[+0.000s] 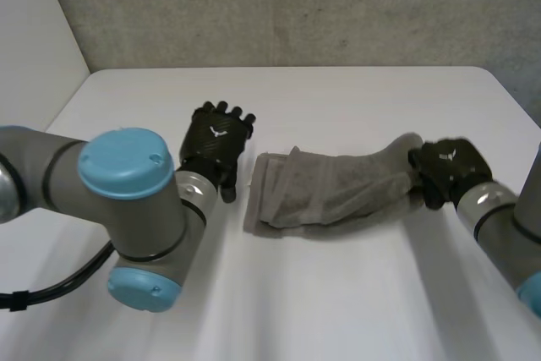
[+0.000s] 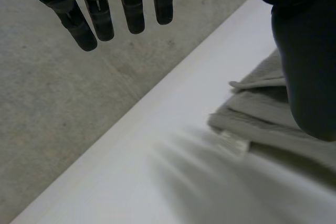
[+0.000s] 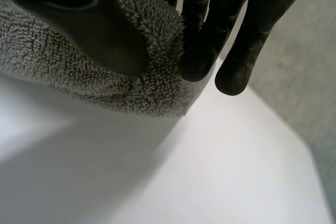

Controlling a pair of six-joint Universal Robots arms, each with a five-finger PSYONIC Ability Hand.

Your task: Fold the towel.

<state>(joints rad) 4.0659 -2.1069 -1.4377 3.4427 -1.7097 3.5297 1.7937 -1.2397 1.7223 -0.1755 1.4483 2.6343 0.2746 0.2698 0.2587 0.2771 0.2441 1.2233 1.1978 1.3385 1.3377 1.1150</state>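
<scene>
Towel (image 1: 330, 188), grey looped terry, bunched, pinched by right hand (image 1: 448, 171).

a white table (image 1: 338, 293) spans the scene, its top smooth and matte, its two far corners rounded. behind it stands a grey speckled wall (image 1: 296, 6), meeting the table's far edge. a faint vertical seam runs down the wall near its middle. a plain white panel (image 1: 34, 31) stands at the left, beside the wall.
</scene>
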